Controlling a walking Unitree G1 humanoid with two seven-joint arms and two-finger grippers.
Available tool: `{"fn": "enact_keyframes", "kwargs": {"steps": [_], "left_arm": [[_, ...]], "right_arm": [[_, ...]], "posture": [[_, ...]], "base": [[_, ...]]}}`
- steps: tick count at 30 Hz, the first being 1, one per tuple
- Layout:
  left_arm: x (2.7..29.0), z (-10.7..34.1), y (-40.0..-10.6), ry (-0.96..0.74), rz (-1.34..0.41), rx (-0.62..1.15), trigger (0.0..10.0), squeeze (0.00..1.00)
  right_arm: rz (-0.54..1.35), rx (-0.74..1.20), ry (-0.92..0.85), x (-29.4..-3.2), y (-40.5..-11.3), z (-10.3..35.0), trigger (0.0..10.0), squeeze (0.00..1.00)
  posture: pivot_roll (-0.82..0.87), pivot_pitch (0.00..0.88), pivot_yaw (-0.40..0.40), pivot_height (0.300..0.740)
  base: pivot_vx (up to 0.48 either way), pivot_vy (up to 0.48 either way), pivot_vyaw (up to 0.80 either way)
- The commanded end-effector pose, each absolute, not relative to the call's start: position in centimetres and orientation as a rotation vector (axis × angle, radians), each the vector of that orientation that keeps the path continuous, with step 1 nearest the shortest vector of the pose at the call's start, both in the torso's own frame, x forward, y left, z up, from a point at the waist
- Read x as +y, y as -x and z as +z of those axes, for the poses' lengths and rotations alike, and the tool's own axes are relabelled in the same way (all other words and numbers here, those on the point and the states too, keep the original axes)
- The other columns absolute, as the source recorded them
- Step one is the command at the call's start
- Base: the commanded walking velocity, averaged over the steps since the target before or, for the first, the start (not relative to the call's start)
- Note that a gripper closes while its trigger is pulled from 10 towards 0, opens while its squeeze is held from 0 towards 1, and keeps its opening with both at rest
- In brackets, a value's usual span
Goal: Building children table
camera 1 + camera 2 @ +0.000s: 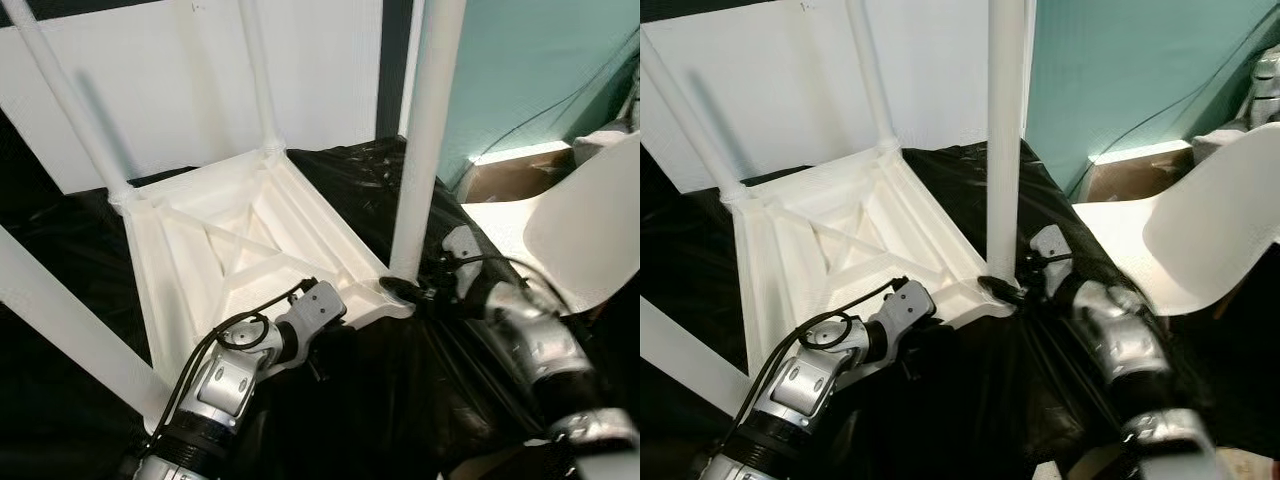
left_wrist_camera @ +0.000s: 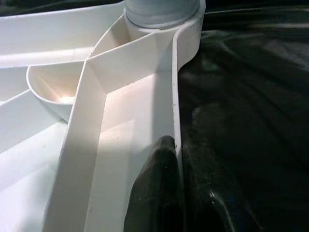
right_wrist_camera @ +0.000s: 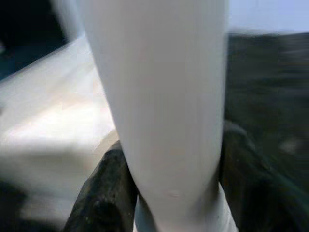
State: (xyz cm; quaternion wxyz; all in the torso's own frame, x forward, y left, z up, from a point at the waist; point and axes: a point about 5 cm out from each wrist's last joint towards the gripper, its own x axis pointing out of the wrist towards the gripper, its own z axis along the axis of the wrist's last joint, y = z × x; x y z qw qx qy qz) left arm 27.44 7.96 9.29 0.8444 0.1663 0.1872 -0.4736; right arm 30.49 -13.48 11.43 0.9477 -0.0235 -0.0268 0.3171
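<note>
Lying upside down on a black sheet (image 1: 430, 400), the white table top (image 1: 240, 260) shows its ribbed underside with an X brace in the middle, and a white leg stands up out of each corner. The near-right leg (image 1: 425, 140) is the one being worked on; it stands upright in its corner socket.

The right gripper (image 1: 412, 290) has its jaws clenched round the base of that leg, right where it meets the socket. In the right wrist view the leg (image 3: 164, 106) runs straight between the two black fingers (image 3: 104, 198), one pressed on each side. It's a bit blurry there, but contact looks solid on both sides.

The left gripper (image 2: 181, 193) sits at the near edge of the table top, between the near-left and near-right corners. From the left wrist view its jaws are pinching the thin upright rim (image 2: 175, 96) of the top, one finger (image 2: 154, 193) inside the channel and the other outside against the black sheet. That same view shows the rim running ahead to a corner socket with a leg base (image 2: 161, 9) seated in it.

Off to the robot's right there's a white chair (image 1: 580, 240), just beside the sheet and apart from the table top. Behind it is a teal wall (image 1: 520, 70) with a cardboard box (image 1: 515, 175) at its foot, and a white panel (image 1: 130, 80) stands behind the table top.
</note>
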Motion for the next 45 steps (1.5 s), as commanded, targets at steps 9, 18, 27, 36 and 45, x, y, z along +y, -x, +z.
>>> {"fn": "enact_keyframes", "kwargs": {"steps": [9, 18, 27, 36, 45], "left_arm": [[8.9, 5.2, -26.0, -0.335, -0.899, 0.593, 10.0, 0.0], [8.8, 4.9, -25.7, -0.328, -0.896, 0.6, 10.0, 0.0], [8.4, 5.0, -26.3, -0.326, -0.897, 0.587, 10.0, 0.0], [8.5, 5.0, -26.4, -0.327, -0.89, 0.583, 10.0, 0.0], [8.7, 4.7, -26.1, -0.316, -0.875, 0.59, 10.0, 0.0]], "right_arm": [[0.514, -0.207, -0.107, -9.8, -30.3, 13.2, 0.0, 0.0], [0.775, -0.082, -0.046, -7.9, -29.4, 12.0, 10.0, 1.0], [1.033, -0.051, 0.152, -10.3, -30.8, 12.7, 10.0, 0.0], [1.211, 0.086, 0.315, -12.5, -32.5, 13.0, 0.0, 0.0], [1.241, 0.136, 0.239, -13.1, -32.5, 13.1, 0.0, 0.0]], "posture": [[0.15, 0.0, 0.018, 0.74], [0.14, 0.0, 0.01, 0.74], [0.13, 0.0, -0.001, 0.74], [0.13, 0.0, -0.003, 0.74], [0.15, 0.0, -0.019, 0.74]], "base": [[0.0, 0.0, 0.0], [0.0, 0.0, 0.0], [0.0, 0.0, 0.0], [0.0, 0.0, 0.0], [0.0, 0.0, 0.0]]}}
